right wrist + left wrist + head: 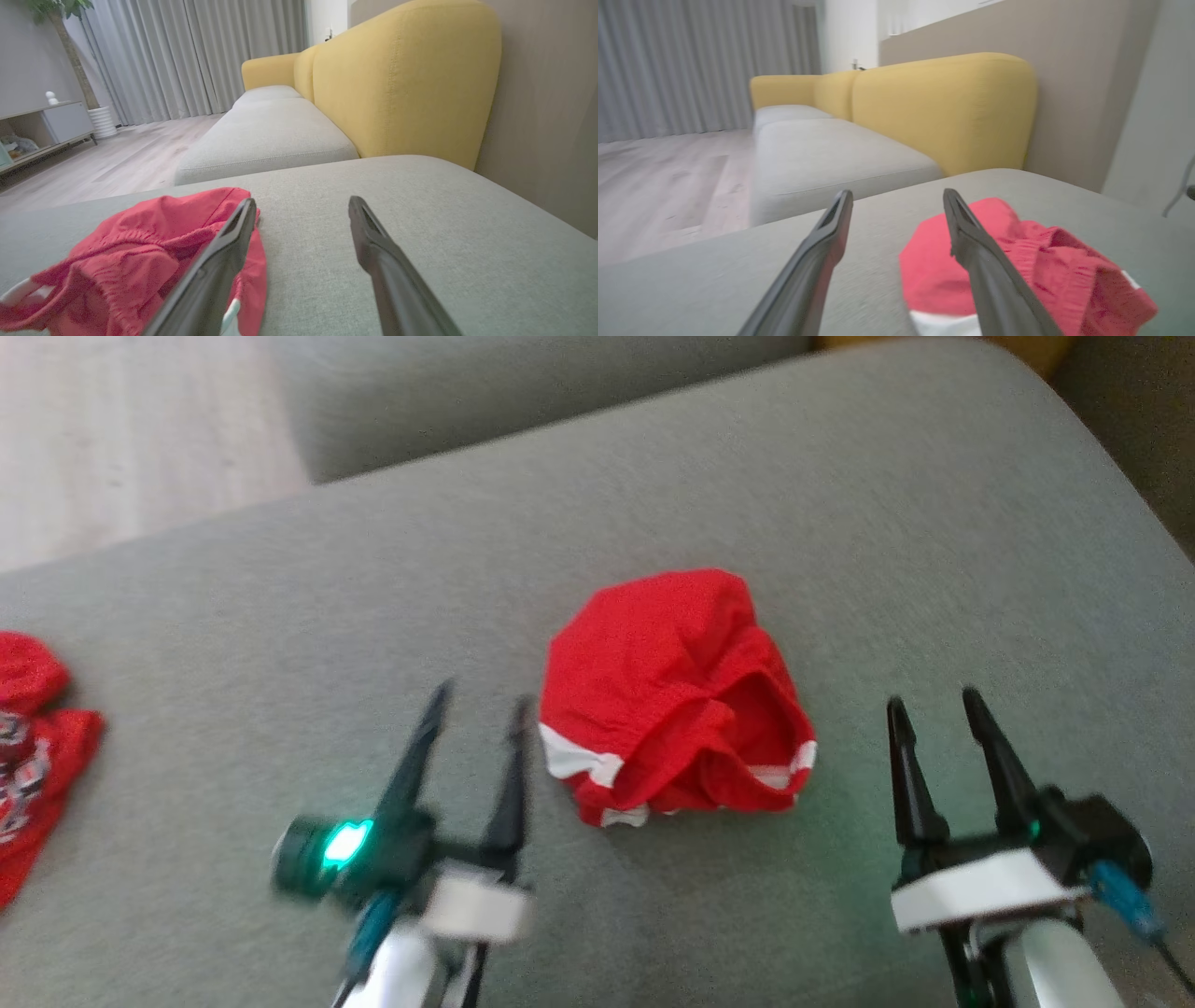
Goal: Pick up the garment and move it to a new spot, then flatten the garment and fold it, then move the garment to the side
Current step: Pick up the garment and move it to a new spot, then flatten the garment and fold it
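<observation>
The left claw (483, 700) stands with its two fingers spread and nothing between them. It sits at 9 o'clock of the red garment (672, 700), its nearer finger just beside the cloth's edge; whether it touches I cannot tell through the blur. The right claw (934, 700) is likewise wide apart and empty, at 3 o'clock of the garment and near it but clear.

The garment, seemingly mesh shorts with an elastic band and white trim, lies bunched in a heap in the middle of the grey seat cushion (840, 523), held by neither claw. By my judgement the flattening step is in hand. The next move calls for each claw to pinch one side of the white-trimmed hem at the heap's 6 o'clock and draw it outward.

A second red cloth (37, 747) with a pattern lies at the cushion's 9 o'clock edge, well apart. The yellow sofa back (406, 84) rises at 1 o'clock. Nothing blocks either claw; the folds tucked inside the heap are the likely trouble.
</observation>
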Controlling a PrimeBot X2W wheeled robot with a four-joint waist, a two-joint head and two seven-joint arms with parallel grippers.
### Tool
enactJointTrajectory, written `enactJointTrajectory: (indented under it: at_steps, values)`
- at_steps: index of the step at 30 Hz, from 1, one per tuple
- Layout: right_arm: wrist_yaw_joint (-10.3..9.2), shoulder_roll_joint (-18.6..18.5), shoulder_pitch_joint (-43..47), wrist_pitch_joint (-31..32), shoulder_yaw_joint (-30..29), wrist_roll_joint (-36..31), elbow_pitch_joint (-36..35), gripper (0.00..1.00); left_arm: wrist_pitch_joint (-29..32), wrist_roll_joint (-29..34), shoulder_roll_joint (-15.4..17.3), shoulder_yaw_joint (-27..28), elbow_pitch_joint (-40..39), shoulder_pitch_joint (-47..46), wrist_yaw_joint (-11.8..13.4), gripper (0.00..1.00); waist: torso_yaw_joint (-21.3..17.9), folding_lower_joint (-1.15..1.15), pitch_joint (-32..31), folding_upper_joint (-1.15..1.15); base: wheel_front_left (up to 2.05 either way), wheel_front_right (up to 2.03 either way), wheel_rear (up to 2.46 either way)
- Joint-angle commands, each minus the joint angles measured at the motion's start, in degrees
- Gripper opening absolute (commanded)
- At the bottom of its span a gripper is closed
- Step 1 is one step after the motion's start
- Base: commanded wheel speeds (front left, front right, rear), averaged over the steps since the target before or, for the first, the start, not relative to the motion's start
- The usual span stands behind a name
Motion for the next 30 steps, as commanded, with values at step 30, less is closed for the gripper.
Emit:
enactJointTrajectory:
  at_steps: [30]
  values:
    - [0.39,-0.06,9.02,-0.09,1.67,-2.90,-6.88,1.00,-0.53,-0.85,0.06,13.13,-15.12,19.93,4.98,1.00,10.88,0.00,-8.52,0.00,0.00,0.00,0.00]
